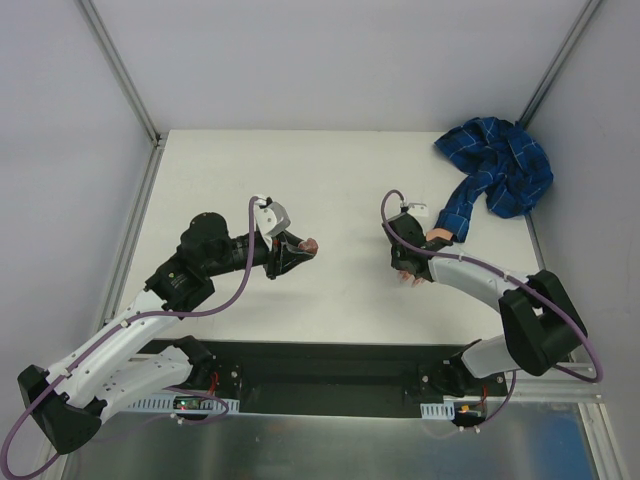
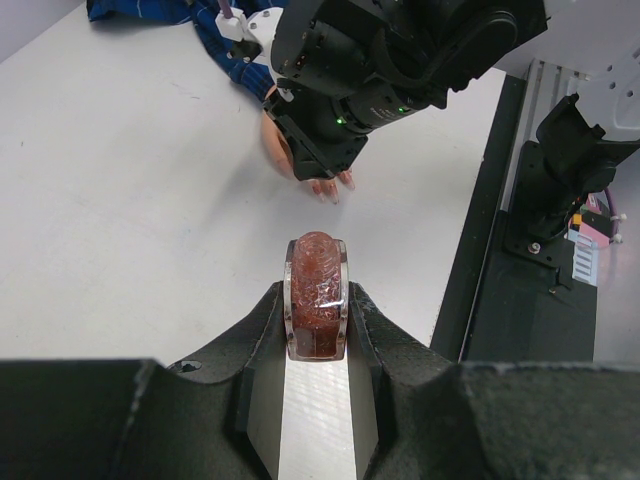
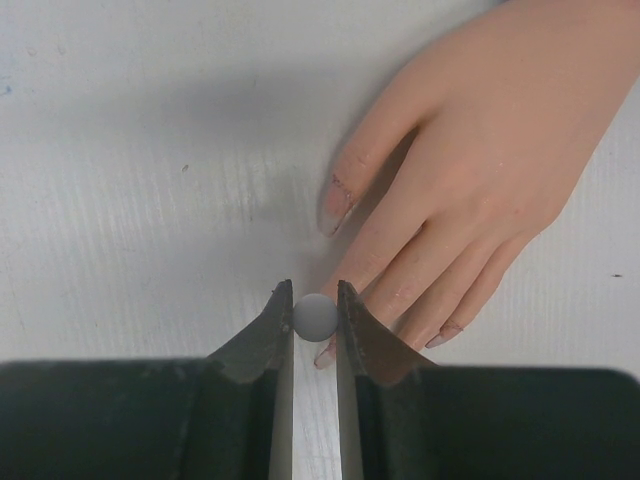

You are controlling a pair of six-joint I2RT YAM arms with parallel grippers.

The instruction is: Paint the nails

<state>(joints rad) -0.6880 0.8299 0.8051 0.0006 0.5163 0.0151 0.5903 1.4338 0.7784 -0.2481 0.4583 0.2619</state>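
Two arms, one work item, two held accessories.

Item 1: fake hand (image 3: 490,150), flesh-coloured, lying palm down on the white table (image 1: 330,180) at the right, fingers pointing toward the near edge. A blue plaid sleeve (image 1: 497,165) is bunched behind it in the far right corner.

Item 2: nails (image 3: 335,205). The thumbnail looks slightly dull, with faint reddish marks nearby. The fingertip nails near the bottom of the right wrist view look pale. No clear coat of colour shows on any of them.

Item 3: left gripper (image 1: 298,250), clamped on a small reddish bottle (image 2: 316,285), held above the table centre, well apart from the hand. No white cap shows on it.

Item 4: right gripper (image 3: 315,300), pinched on a small pale round piece (image 3: 316,318), poised just over the fingertips. This is probably the end of the brush cap, though no bristles are visible.

Status: tools are in hand and the brush side is in position, but painting appears barely begun, if at all. All nails seem left to do.
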